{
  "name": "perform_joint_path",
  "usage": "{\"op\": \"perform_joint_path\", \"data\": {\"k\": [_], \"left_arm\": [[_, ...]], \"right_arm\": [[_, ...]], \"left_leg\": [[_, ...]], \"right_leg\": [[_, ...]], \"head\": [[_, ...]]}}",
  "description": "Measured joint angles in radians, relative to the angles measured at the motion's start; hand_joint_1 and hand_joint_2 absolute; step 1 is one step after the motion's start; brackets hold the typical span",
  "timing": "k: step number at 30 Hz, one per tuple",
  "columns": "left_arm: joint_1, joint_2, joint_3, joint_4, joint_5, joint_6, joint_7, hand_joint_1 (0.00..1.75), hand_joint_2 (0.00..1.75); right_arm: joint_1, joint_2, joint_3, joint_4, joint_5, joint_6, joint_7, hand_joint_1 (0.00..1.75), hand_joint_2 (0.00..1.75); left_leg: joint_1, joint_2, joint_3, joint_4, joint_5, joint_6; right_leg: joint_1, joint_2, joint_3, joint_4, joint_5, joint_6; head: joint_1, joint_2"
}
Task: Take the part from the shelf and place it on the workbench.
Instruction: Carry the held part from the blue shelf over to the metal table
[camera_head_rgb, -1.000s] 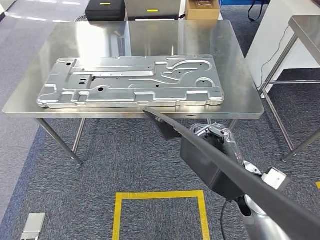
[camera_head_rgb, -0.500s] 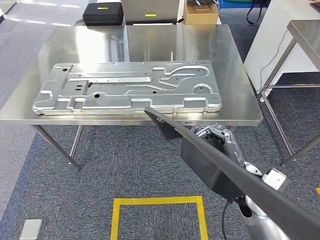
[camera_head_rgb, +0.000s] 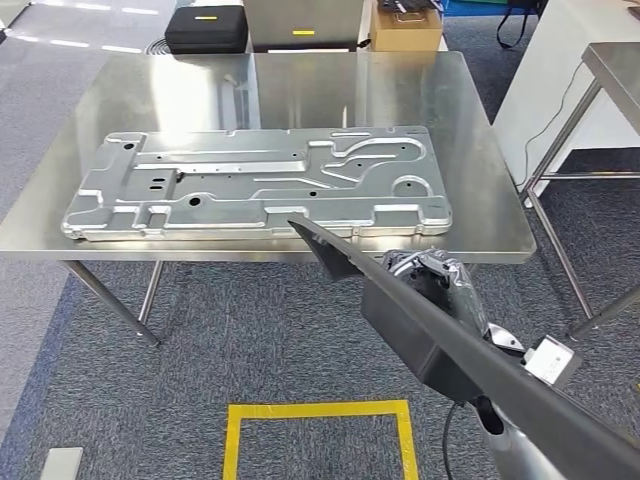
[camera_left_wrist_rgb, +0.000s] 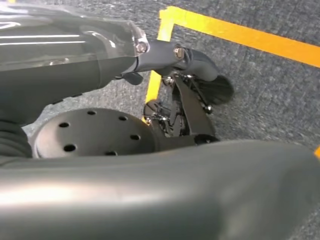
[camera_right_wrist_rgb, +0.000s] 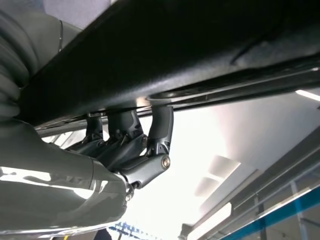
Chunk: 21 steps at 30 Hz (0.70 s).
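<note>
My right hand (camera_head_rgb: 432, 276) grips a long black part (camera_head_rgb: 460, 345), a thin strip with a boxy block on its underside. The strip's pointed tip (camera_head_rgb: 300, 229) hangs over the near edge of the steel workbench (camera_head_rgb: 483, 190). In the right wrist view the dark fingers (camera_right_wrist_rgb: 130, 145) curl up around the black part (camera_right_wrist_rgb: 158, 45) from below. In the left wrist view my left hand (camera_left_wrist_rgb: 177, 100) hangs above the carpet, its fingers apart and holding nothing.
A large stamped metal panel (camera_head_rgb: 256, 185) covers most of the workbench's near half. Behind the bench stand a black case (camera_head_rgb: 205, 28) and a cardboard box (camera_head_rgb: 407, 28). A second steel table (camera_head_rgb: 611, 70) is at the right. Yellow tape (camera_head_rgb: 317, 412) marks a square on the carpet.
The whole picture has shifted, so the camera moved: the workbench now sits a little lower in view. The part and my right hand keep their place in the picture.
</note>
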<state>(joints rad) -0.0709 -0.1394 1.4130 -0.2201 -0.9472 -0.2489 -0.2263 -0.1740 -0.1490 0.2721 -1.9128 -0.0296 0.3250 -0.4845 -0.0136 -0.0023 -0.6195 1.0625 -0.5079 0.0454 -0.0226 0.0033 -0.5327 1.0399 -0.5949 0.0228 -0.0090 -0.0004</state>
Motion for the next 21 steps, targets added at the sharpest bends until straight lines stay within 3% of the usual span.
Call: {"op": "perform_joint_path", "data": {"k": [2,3,5,6,7,8,10,12,17,19,21], "left_arm": [[-0.001,0.000,0.000,0.000,0.000,-0.001,-0.001,0.00,1.75],[-0.002,-0.001,0.000,0.000,0.000,-0.001,-0.001,0.00,1.75],[-0.002,-0.003,0.000,0.000,0.000,-0.002,-0.001,0.00,1.75],[-0.002,-0.005,0.000,0.000,0.000,-0.002,-0.001,0.00,1.75],[-0.001,-0.006,0.000,0.000,0.000,-0.002,0.000,0.00,1.75],[-0.001,-0.006,0.000,0.000,0.000,-0.002,0.000,0.00,1.75],[0.000,-0.006,0.000,0.000,0.000,-0.002,0.000,0.00,1.75],[-0.002,-0.007,0.000,0.000,0.000,-0.002,0.000,0.00,1.75],[-0.005,-0.007,0.000,0.000,0.000,-0.003,0.000,0.00,1.75],[-0.005,-0.007,0.000,0.000,0.000,-0.003,-0.001,0.00,1.75],[-0.004,-0.007,0.000,0.000,0.000,-0.003,-0.001,0.00,1.75]], "right_arm": [[-0.002,-0.001,-0.001,-0.001,-0.002,0.001,0.000,1.75,1.75],[-0.002,-0.002,-0.001,-0.001,-0.003,0.001,0.000,1.75,1.75],[-0.001,-0.006,-0.002,0.000,-0.003,0.002,0.000,1.75,1.75],[0.002,-0.007,-0.002,0.000,-0.003,0.003,0.000,1.75,1.75],[0.003,-0.009,-0.002,0.000,-0.003,0.003,0.000,1.75,1.75],[0.004,-0.010,-0.002,0.000,-0.003,0.003,0.000,1.75,1.75],[0.004,-0.012,-0.002,0.001,-0.003,0.004,0.000,1.75,1.75],[0.004,-0.014,-0.002,0.001,-0.004,0.005,0.000,1.75,1.75],[0.004,-0.015,-0.004,0.000,-0.004,0.007,0.000,1.75,1.75],[0.002,-0.015,-0.004,-0.001,-0.004,0.007,0.000,1.75,1.75],[0.002,-0.015,-0.004,-0.001,-0.004,0.007,0.000,1.75,1.75]], "left_leg": [[0.008,0.002,0.019,-0.026,-0.006,0.004],[0.011,0.003,0.027,-0.034,-0.007,0.005],[0.012,0.003,0.037,-0.037,-0.014,0.008],[0.012,0.003,0.042,-0.037,-0.019,0.008],[0.012,0.003,0.047,-0.037,-0.023,0.006],[0.013,0.003,0.055,-0.036,-0.029,0.004],[0.015,0.002,0.074,-0.035,-0.044,-0.006],[0.014,0.001,0.082,-0.029,-0.058,-0.019],[0.014,0.001,0.074,-0.003,-0.084,-0.037],[0.017,0.001,0.024,0.095,-0.129,-0.048],[0.020,0.001,-0.052,0.223,-0.167,-0.052]], "right_leg": [[0.002,-0.002,-0.007,0.023,-0.017,0.009],[0.002,-0.002,-0.026,0.063,-0.036,0.012],[0.002,-0.002,-0.099,0.188,-0.082,0.018],[0.002,-0.002,-0.134,0.240,-0.091,0.021],[0.001,-0.002,-0.155,0.261,-0.081,0.024],[0.000,-0.002,-0.156,0.242,-0.050,0.027],[-0.001,-0.004,-0.113,0.124,0.032,0.031],[0.001,-0.005,-0.075,0.032,0.066,0.024],[0.001,-0.002,-0.063,0.016,0.051,-0.012],[-0.001,-0.005,-0.056,0.015,0.045,-0.021],[-0.001,-0.006,-0.049,0.016,0.037,-0.025]], "head": [[0.001,0.000],[0.001,0.000],[0.001,0.000],[0.001,0.000],[0.001,0.000],[0.001,0.000],[0.001,0.000],[0.002,0.000],[0.001,0.000],[0.001,0.000],[0.001,0.000]]}}
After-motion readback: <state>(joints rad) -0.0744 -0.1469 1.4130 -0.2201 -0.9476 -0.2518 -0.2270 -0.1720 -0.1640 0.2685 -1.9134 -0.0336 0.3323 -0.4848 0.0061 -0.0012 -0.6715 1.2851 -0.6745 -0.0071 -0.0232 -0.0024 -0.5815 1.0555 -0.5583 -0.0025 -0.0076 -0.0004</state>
